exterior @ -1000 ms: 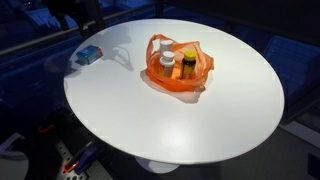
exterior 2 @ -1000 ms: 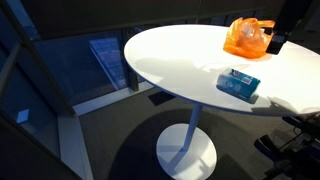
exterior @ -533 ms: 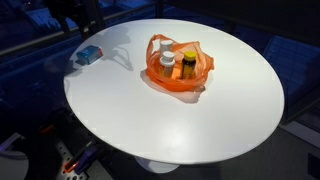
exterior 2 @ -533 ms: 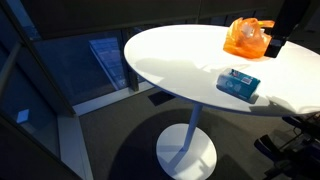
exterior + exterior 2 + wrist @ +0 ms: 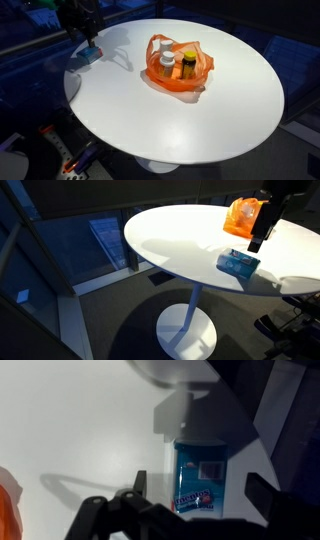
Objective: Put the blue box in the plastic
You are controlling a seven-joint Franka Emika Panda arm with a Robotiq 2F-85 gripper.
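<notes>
The small flat light-blue rectangular box (image 5: 200, 478) lies near the edge of the round white table (image 5: 200, 130). It is well apart from the crinkled translucent orange plastic bag (image 5: 178, 76), which holds two white-capped bottles (image 5: 167, 62) and an amber one with a yellow cap. The dark Robotiq gripper (image 5: 200, 495) hangs right above the box. Its fingers (image 5: 137, 484) are spread wide, one on each side of the box in the wrist view, gripping nothing. Whether they touch the tabletop cannot be told.
</notes>
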